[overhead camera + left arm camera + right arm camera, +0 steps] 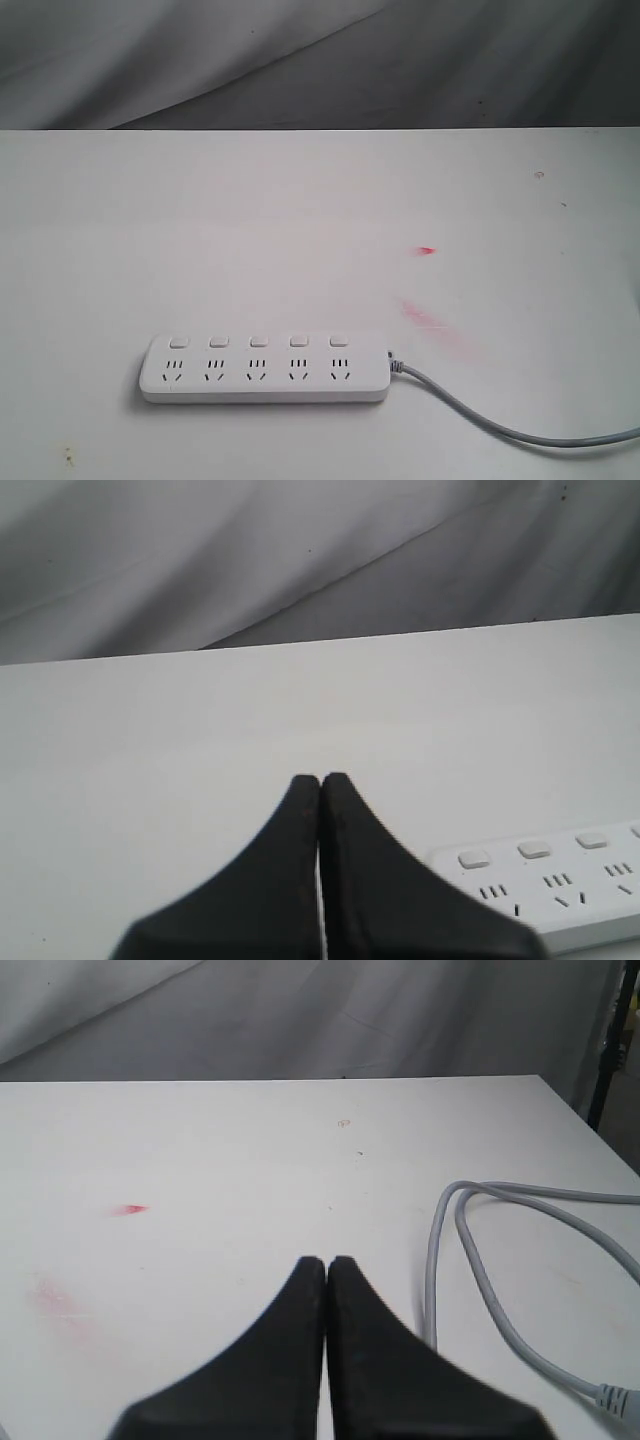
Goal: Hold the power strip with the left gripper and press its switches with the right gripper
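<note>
The white power strip (264, 368) lies flat near the table's front edge, its five square switches (258, 342) in a row along its far side. Its grey cord (480, 418) leaves the right end and runs off to the right. Neither arm shows in the exterior view. In the left wrist view my left gripper (320, 780) is shut with nothing in it, and one end of the power strip (560, 880) lies apart from it, off to one side. My right gripper (326, 1262) is shut and empty above bare table, with the looped cord (470, 1260) beside it.
The white table (300, 220) carries red smudges (430, 320) right of the strip. Its far edge meets a grey draped backdrop (320, 60). The table's right edge (590, 1130) shows in the right wrist view.
</note>
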Robot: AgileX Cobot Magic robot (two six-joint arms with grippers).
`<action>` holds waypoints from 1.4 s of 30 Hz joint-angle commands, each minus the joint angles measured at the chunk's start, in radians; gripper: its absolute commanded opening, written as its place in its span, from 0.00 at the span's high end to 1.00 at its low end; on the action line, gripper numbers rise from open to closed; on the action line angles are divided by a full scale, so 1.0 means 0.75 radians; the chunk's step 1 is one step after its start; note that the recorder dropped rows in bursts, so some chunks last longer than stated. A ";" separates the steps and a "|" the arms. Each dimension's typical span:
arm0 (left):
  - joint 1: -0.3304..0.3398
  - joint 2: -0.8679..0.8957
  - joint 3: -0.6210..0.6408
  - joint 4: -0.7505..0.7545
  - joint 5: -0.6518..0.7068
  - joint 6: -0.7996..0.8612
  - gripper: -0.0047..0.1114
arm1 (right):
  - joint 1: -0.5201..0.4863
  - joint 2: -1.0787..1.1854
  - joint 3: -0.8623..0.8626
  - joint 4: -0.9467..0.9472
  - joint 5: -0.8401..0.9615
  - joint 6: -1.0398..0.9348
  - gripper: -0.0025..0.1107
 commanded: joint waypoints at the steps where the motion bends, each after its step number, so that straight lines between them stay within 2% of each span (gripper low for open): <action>1: -0.005 -0.005 -0.065 -0.135 0.002 0.040 0.95 | -0.013 -0.008 0.005 0.005 -0.009 0.002 0.98; 6: -0.005 0.030 -0.350 -0.135 0.002 0.130 0.95 | -0.013 -0.008 0.005 0.005 -0.009 0.002 0.98; 13: -0.005 0.508 -0.848 -0.135 0.071 0.211 0.95 | -0.013 -0.008 0.005 0.005 -0.009 0.002 0.98; 18: -0.005 0.847 -1.215 -0.197 0.312 0.437 0.95 | -0.013 -0.008 0.005 0.005 -0.009 0.002 0.98; 23: 0.013 1.039 -1.444 -0.314 0.549 0.756 0.95 | -0.013 -0.008 0.005 0.005 -0.009 0.002 0.98; 25: 0.059 1.089 -1.493 -0.434 0.642 0.927 0.95 | -0.013 -0.008 0.005 0.005 -0.009 0.002 0.98; 29: 0.237 1.185 -1.504 -0.712 0.798 1.223 0.95 | -0.013 -0.008 0.005 0.005 -0.009 0.002 0.98; 36: 0.779 1.416 -1.488 -1.298 1.236 1.988 0.95 | -0.013 -0.008 0.005 0.005 -0.009 0.002 0.98; 39: 0.956 1.540 -1.482 -1.386 1.252 2.173 0.95 | -0.013 -0.008 0.005 0.005 -0.009 0.002 0.98; 42: 1.036 1.642 -1.473 -1.367 1.252 2.211 0.95 | -0.013 -0.008 0.005 0.005 -0.009 0.002 0.98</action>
